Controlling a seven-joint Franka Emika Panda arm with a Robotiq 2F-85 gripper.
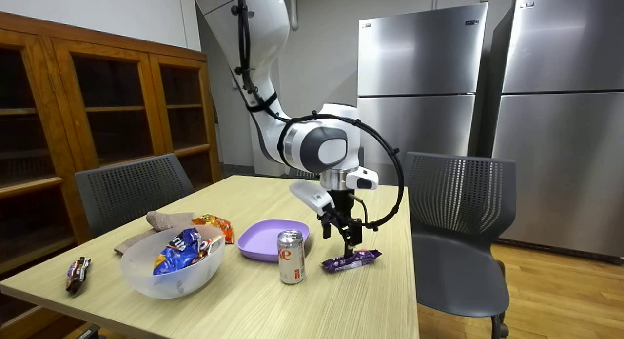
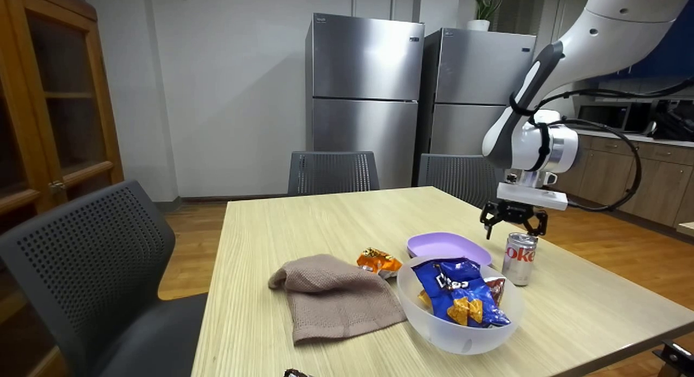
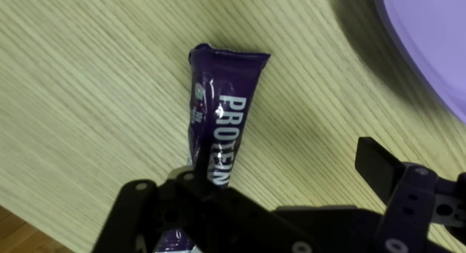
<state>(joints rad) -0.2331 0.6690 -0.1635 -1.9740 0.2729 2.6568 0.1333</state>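
The claw (image 3: 284, 153) stands wide with nothing gripped, and its placement is the main worry: in the wrist view one finger is over the purple protein bar (image 3: 222, 114), the other well off on the side toward the lilac plate (image 3: 433, 45). Lowering from here could pin or crush the bar under that finger, and drawing the jaws together might only scrape it along; whether finger and bar touch, I cannot tell. The bar lies near the edge of the table (image 1: 360, 305) beside a dark chair (image 1: 458, 266), so a push that way might tip it onto the floor (image 1: 560, 285), while a swing the opposite way could topple the upright soda can (image 1: 291, 268). The surface is pale wood grain. Farther along, a frosted bowl (image 2: 455, 338) holds a blue chip bag (image 2: 458, 290), a brown cloth (image 2: 341, 304) and an orange snack bag (image 2: 379, 262) lie near it, and a small wrapped snack (image 1: 78, 274) sits near the leftmost corner, before a wooden cabinet (image 1: 154, 109). Two steel refrigerators (image 1: 421, 56) stand beyond, against a grey wall (image 2: 227, 95), with a microwave (image 2: 602, 117) off to one side.
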